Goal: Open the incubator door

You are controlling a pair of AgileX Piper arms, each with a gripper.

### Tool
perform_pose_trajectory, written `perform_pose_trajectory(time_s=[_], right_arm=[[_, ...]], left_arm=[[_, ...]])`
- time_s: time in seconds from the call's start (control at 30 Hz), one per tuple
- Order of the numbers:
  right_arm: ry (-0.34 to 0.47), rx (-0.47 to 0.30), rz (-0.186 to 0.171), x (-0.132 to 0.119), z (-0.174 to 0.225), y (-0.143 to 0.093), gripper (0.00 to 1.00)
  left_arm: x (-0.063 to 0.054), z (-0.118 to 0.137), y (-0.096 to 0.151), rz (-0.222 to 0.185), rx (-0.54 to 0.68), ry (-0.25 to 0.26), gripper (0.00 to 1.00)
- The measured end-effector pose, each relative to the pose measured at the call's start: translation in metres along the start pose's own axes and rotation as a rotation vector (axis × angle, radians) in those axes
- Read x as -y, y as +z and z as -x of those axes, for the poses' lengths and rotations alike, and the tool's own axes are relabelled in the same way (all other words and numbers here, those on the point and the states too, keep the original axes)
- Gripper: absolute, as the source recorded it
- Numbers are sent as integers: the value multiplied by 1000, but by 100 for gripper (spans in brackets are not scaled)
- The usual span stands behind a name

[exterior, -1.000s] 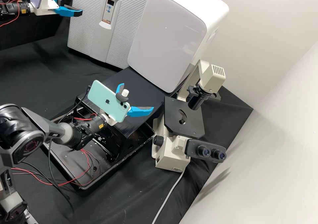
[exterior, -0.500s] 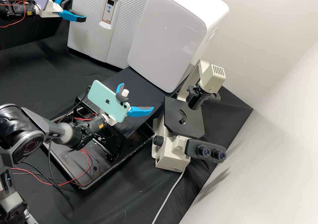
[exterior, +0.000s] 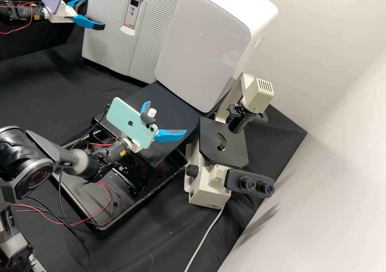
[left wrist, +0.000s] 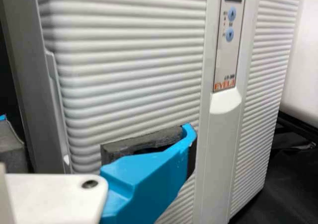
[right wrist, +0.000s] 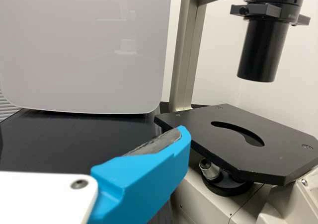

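Note:
At the high view's upper left, my left gripper (exterior: 92,14) stands open before the left part of the incubator (exterior: 102,42), a grey ribbed cabinet with a control panel. The left wrist view has the gripper (left wrist: 99,137) with one finger before the ribbed door (left wrist: 124,80) and the other by the cabinet's side edge; contact cannot be told. The door looks shut. My right gripper (exterior: 166,118) is open and empty over the bench, left of the microscope; in the right wrist view, one finger of this gripper (right wrist: 141,177) shows beside the microscope stage.
A white rounded device (exterior: 205,42) stands right of the incubator on a black platform (exterior: 161,107). The microscope (exterior: 223,143) is at the centre right. A black tray (exterior: 132,209) with red and black wires lies below the right arm.
My left gripper has shifted to the right and slightly downward in the high view, across more of the incubator's front. The right gripper has stayed still, and the incubator has not moved.

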Motion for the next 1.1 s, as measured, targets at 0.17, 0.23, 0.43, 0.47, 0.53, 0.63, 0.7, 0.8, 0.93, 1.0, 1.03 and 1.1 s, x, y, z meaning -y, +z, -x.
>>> perform_pose_trajectory(time_s=[0.17, 0.23, 0.43, 0.47, 0.53, 0.63, 0.7, 0.8, 0.93, 1.0, 1.03, 1.1], right_arm=[[0, 0, 0, 0, 0, 0, 100], [0, 0, 0, 0, 0, 0, 100], [0, 0, 0, 0, 0, 0, 100], [0, 0, 0, 0, 0, 0, 100], [0, 0, 0, 0, 0, 0, 100], [0, 0, 0, 0, 0, 0, 100], [0, 0, 0, 0, 0, 0, 100], [0, 0, 0, 0, 0, 0, 100], [0, 0, 0, 0, 0, 0, 100], [0, 0, 0, 0, 0, 0, 100], [0, 0, 0, 0, 0, 0, 100], [0, 0, 0, 0, 0, 0, 100]], left_arm=[[0, 0, 0, 0, 0, 0, 100], [0, 0, 0, 0, 0, 0, 100], [0, 0, 0, 0, 0, 0, 100], [0, 0, 0, 0, 0, 0, 100], [0, 0, 0, 0, 0, 0, 100], [0, -1, 2, 0, 4, -1, 100], [-1, -1, 4, -2, 8, 2, 100], [-3, -1, 11, -5, 23, 6, 100], [-10, -2, 25, -12, 61, 27, 100], [-11, -2, 28, -13, 71, 33, 100], [-11, -2, 29, -13, 74, 32, 100], [-11, -2, 29, -18, 77, 33, 100]])
